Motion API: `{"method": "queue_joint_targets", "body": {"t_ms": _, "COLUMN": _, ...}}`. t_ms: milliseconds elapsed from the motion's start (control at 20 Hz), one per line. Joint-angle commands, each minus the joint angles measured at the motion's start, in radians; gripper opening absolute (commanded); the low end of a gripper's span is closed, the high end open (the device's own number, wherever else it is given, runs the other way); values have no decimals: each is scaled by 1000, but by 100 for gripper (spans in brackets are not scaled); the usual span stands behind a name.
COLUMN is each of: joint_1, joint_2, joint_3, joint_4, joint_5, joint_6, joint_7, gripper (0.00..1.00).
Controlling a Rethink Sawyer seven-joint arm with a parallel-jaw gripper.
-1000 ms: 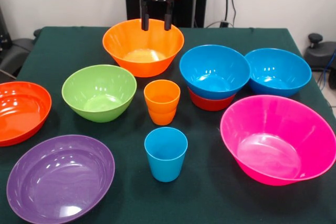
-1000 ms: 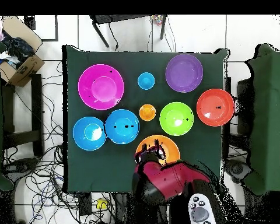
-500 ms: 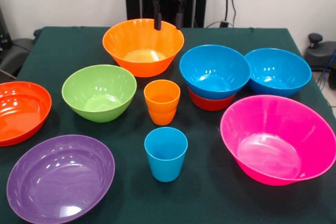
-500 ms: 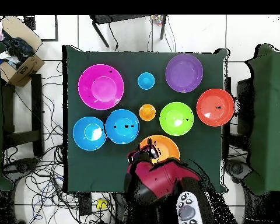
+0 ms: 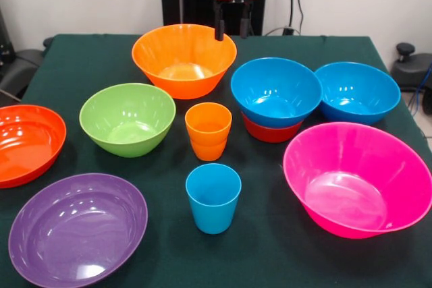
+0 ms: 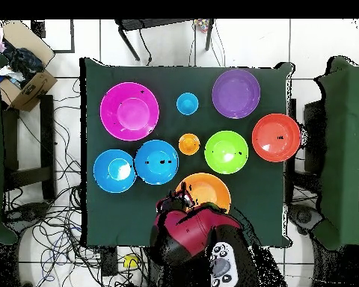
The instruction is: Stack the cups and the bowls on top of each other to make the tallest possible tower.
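My gripper [image 5: 231, 30] hangs open and holds nothing, just past the far right rim of the orange bowl [image 5: 183, 59]; from above, the gripper [image 6: 179, 202] is at the left edge of the orange bowl [image 6: 210, 191]. Orange cups [image 5: 208, 131] sit nested at the table's middle, with the light blue cup [image 5: 213, 197] in front. A blue bowl [image 5: 275, 91] rests on a red-orange bowl [image 5: 270, 133], forming a low tower. Separate on the cloth are a second blue bowl [image 5: 358, 91], the pink bowl [image 5: 358, 180], the lime green bowl [image 5: 127, 118], the purple bowl [image 5: 77, 228] and another red-orange bowl [image 5: 27, 143].
A dark green cloth [image 5: 94, 52] covers the table. The purple bowl and the left red-orange bowl sit close to the table's edges. In the overhead view a cardboard box [image 6: 22, 71] and loose cables [image 6: 59, 224] lie on the floor beside the table.
The gripper has moved rightward in the front view, from above the orange bowl's far rim to just past its right side, staying open. The bowls and cups have not moved.
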Motion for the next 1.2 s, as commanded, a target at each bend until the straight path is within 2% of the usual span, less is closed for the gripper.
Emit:
{"method": "queue_joint_targets", "body": {"t_ms": 50, "joint_1": 37, "joint_2": 87, "joint_3": -38, "joint_4": 10, "joint_5": 14, "joint_6": -43, "joint_7": 130, "gripper": 100}}
{"method": "queue_joint_targets", "body": {"t_ms": 550, "joint_1": 114, "joint_2": 183, "joint_3": -152, "joint_4": -35, "joint_5": 51, "joint_6": -153, "joint_7": 148, "gripper": 100}}
{"method": "queue_joint_targets", "body": {"t_ms": 1200, "joint_1": 94, "joint_2": 206, "joint_3": -122, "joint_4": -15, "joint_5": 84, "joint_6": -162, "joint_7": 139, "gripper": 100}}
